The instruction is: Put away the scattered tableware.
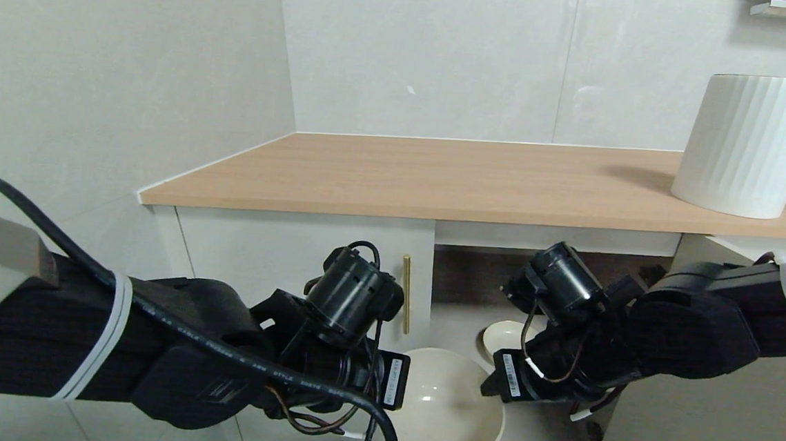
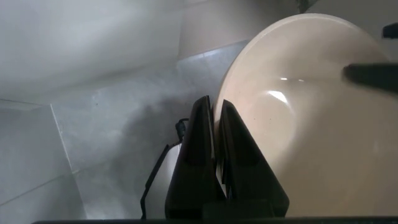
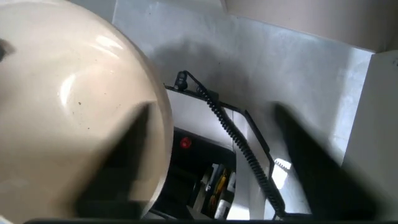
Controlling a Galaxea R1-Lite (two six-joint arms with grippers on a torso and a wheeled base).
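We held the cream bowl (image 1: pixel 445 411) low before the open cabinet (image 1: pixel 472 274), our left gripper (image 2: pixel 215 107) pinched onto its rim to carry it. The right gripper (image 3: pixel 212 111) sat spread wide at the opposite rim, seemingly ready to steady it, near a small dish (image 1: pixel 502 335) inside.

Bowls: two – large bowl (image 1: pixel 445 418), small bowl (image 1: pixel 499 339). White ribbed canister (image 1: pixel 751 145): one. Brass handle (image 1: pixel 406 294): one.

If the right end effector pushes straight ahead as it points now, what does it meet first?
Most likely the rim of the bowl: the right end effector is open, with one finger over the bowl's inside and the other outside. Depth is unclear.
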